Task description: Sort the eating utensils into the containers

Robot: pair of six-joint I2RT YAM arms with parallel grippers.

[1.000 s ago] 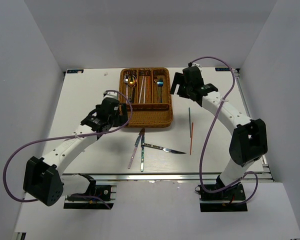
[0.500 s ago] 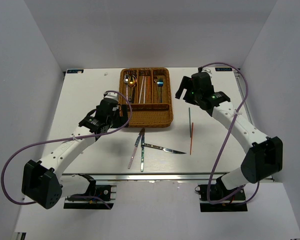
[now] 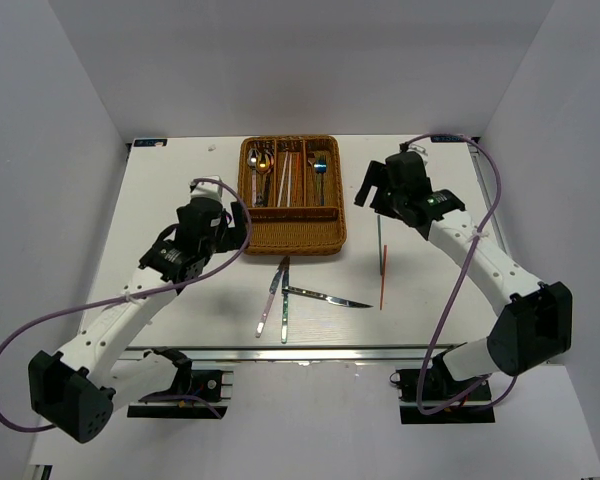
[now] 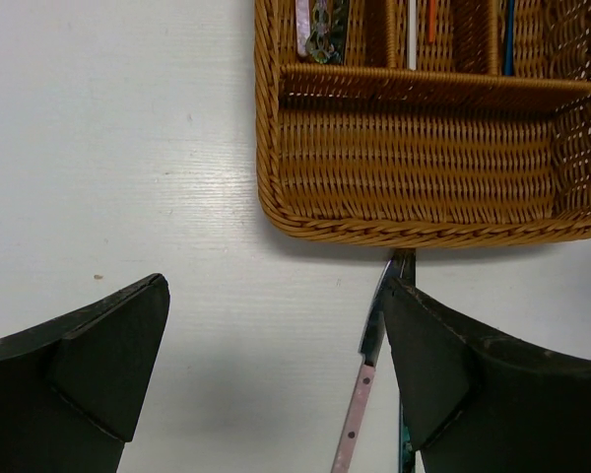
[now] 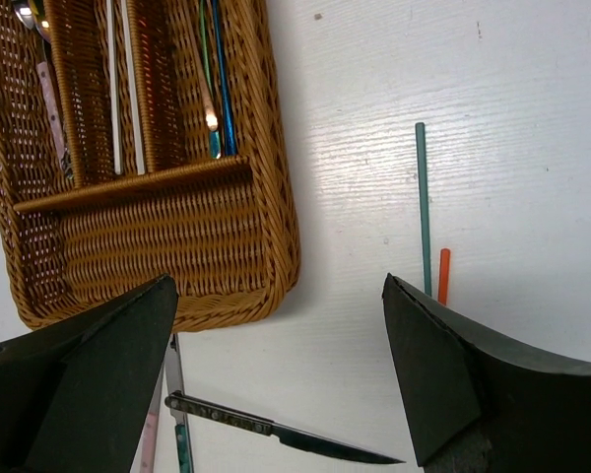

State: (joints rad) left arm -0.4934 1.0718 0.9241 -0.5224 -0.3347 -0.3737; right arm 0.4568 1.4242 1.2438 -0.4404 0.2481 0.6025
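Since a second ago the right gripper [image 5: 276, 286] is coming nearer us, over the green chopstick [image 5: 422, 197] and red chopstick [image 5: 442, 273], while the left gripper [image 4: 276, 296] is rising beside the tray [image 4: 424, 232]. We are seeing both with fingers spread, holding nothing. Three knives [image 3: 325, 297] are lying on the table [image 3: 180, 190] just before the tray, whose long slots are holding cutlery [image 3: 285, 180].

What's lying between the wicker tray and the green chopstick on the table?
Nothing; the right wrist view shows bare white table between the wicker tray and the green chopstick.
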